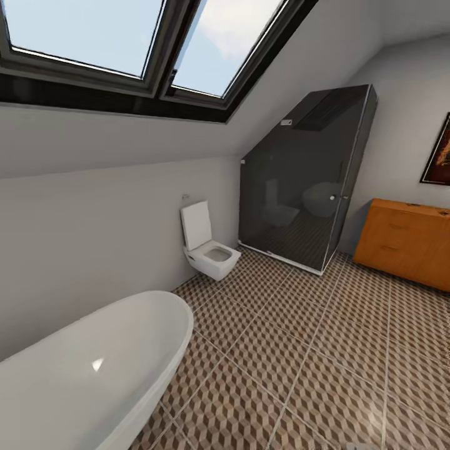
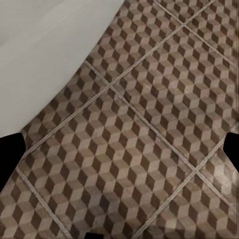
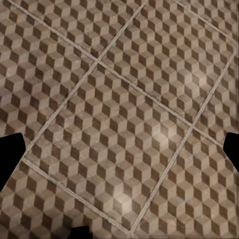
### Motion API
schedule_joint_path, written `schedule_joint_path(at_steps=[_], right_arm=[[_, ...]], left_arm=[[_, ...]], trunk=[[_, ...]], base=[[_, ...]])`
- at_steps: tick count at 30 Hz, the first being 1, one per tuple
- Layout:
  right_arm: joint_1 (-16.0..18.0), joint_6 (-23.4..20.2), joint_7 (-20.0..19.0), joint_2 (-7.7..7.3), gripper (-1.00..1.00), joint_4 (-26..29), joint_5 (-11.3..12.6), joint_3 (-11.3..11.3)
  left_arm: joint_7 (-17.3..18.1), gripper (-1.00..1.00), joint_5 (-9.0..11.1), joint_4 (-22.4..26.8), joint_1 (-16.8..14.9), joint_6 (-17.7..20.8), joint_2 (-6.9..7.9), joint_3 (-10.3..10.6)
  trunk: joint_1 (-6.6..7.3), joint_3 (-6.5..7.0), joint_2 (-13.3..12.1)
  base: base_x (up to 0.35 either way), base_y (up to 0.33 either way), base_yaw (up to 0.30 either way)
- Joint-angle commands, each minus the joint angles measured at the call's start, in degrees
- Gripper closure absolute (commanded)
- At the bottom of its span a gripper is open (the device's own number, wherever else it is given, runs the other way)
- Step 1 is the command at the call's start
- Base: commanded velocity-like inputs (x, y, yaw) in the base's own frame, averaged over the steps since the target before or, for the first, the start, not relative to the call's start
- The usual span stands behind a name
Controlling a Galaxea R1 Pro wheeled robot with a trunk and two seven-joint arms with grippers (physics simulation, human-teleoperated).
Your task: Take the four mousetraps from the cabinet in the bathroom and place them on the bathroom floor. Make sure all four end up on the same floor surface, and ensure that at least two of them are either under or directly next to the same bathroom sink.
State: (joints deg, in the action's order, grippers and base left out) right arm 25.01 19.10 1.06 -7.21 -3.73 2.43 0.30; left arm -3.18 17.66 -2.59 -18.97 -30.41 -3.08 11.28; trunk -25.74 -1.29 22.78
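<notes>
White bathtub (image 1: 94, 369) nearest; toilet (image 1: 209, 247), shower (image 1: 306, 181), cabinet (image 1: 403, 240) beyond.

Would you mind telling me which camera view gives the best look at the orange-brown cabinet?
The head view: the cabinet stands at the right against the far wall, beside the dark shower enclosure, with its top and front panels visible. Both wrist views look down at the patterned bathroom floor and give nothing of the cabinet.
</notes>
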Motion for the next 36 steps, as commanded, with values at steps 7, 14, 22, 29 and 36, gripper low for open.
schedule_joint_path(at_steps=[7, 14, 22, 29, 36], right_arm=[[0.1, 0.4, 0.0, 0.01, -1.00, -0.3, 0.3, 0.1], [0.1, 0.4, 0.0, 0.01, -1.00, -0.3, 0.3, 0.1], [0.1, 0.4, 0.0, 0.01, -1.00, -0.3, 0.3, 0.1], [0.1, 0.4, 0.0, 0.01, -1.00, -0.3, 0.3, 0.1], [0.1, 0.4, 0.0, 0.01, -1.00, -0.3, 0.3, 0.1]], left_arm=[[-0.3, -1.00, 0.1, -0.2, -0.1, -0.4, -0.05, 0.5], [-0.3, -1.00, 0.1, -0.2, -0.1, -0.4, -0.08, 0.5], [-0.2, -1.00, 0.1, -0.2, -0.1, -0.3, -0.09, 0.5], [-0.1, -1.00, 0.0, -0.2, -0.1, -0.3, -0.22, 0.5], [-0.2, -1.00, 0.0, -0.2, -0.1, -0.3, -0.24, 0.5]], trunk=[[-0.04, -0.13, 0.1], [-0.04, -0.13, 0.1], [-0.04, -0.13, 0.1], [-0.04, -0.13, 0.1], [-0.04, -0.13, 0.1]], base=[[0.000, 0.000, -0.276], [0.000, 0.000, -0.276], [0.000, 0.000, -0.276], [0.000, 0.000, -0.276], [0.000, 0.000, -0.276]])
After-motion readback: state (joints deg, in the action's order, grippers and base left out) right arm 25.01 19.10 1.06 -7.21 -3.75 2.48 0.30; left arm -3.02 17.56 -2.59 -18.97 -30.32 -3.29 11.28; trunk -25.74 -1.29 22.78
